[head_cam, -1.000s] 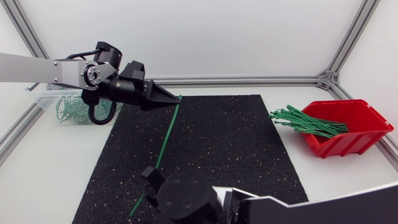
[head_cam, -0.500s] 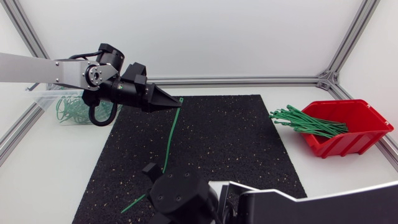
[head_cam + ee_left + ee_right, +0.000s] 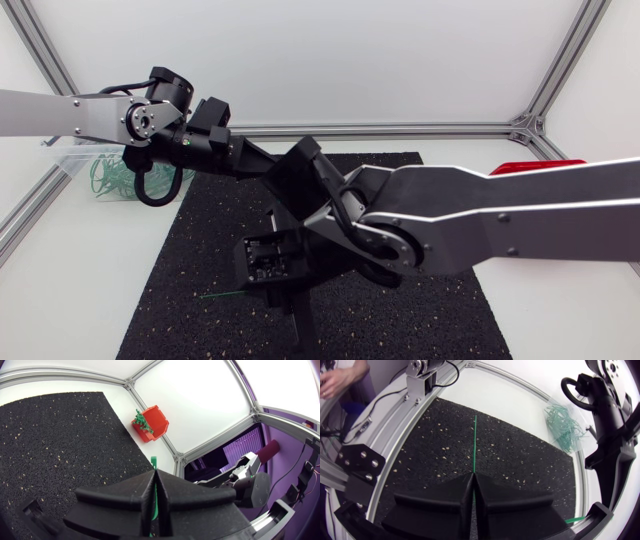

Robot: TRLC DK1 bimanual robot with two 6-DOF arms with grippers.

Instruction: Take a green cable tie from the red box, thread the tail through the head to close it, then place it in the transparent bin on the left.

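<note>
The green cable tie (image 3: 153, 463) is pinched between the closed fingers of the left gripper (image 3: 155, 472) and likewise clamped by the right gripper (image 3: 472, 475), its length stretched ahead over the black mat (image 3: 520, 455), well apart from the red box (image 3: 160, 425)

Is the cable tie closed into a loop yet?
Open. The cable tie runs straight and free ahead of the right gripper; its end past the left gripper has nothing through it.
</note>
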